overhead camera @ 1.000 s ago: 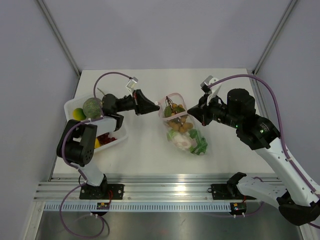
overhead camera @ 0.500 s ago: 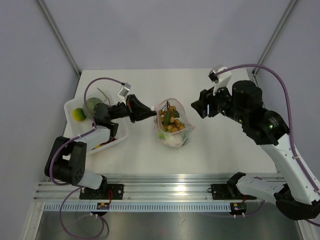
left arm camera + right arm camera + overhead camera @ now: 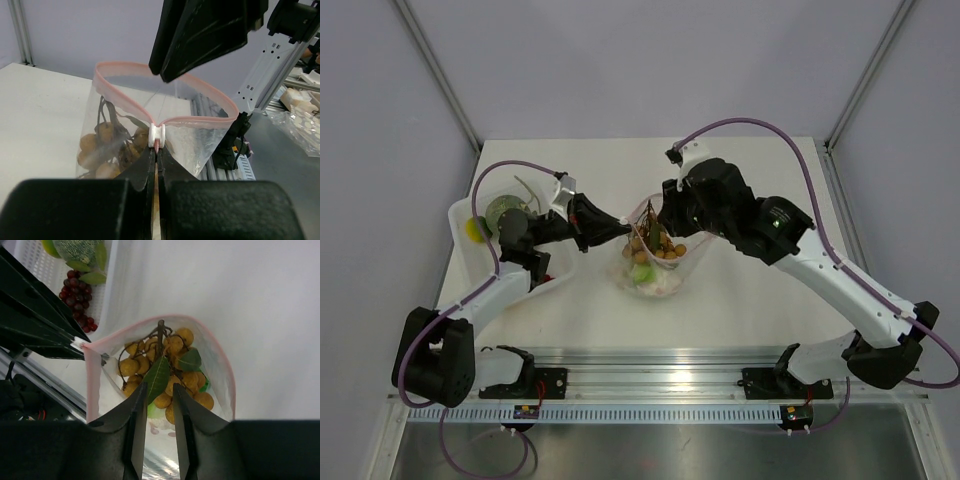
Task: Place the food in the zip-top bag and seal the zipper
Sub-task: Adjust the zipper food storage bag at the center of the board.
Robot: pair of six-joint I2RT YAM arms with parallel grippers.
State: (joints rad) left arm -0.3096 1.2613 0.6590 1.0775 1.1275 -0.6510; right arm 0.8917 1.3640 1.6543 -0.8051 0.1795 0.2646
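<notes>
The clear zip-top bag [image 3: 665,278] stands upright at the table's middle with its mouth open. Its pink-red zipper strip [image 3: 200,90] forms an open loop. Inside are the bunch of tan-brown balls [image 3: 172,347] with green leaves, green lettuce [image 3: 640,272] and a pale vegetable [image 3: 662,290]. My left gripper [image 3: 157,150] is shut on the zipper's end just below the white slider [image 3: 156,135], on the bag's left side [image 3: 623,222]. My right gripper [image 3: 159,387] is open and empty, pointing down just above the bag's mouth [image 3: 658,218].
A white tray [image 3: 458,212] stands at the far left. It holds a round green vegetable [image 3: 503,208], a yellow-green piece [image 3: 472,228] and dark red grapes [image 3: 76,294]. The aluminium rail [image 3: 660,385] runs along the near table edge.
The bag still stands upright, held by my left gripper at the zipper's end. My right arm has swung in from the right to just above the bag's mouth.
</notes>
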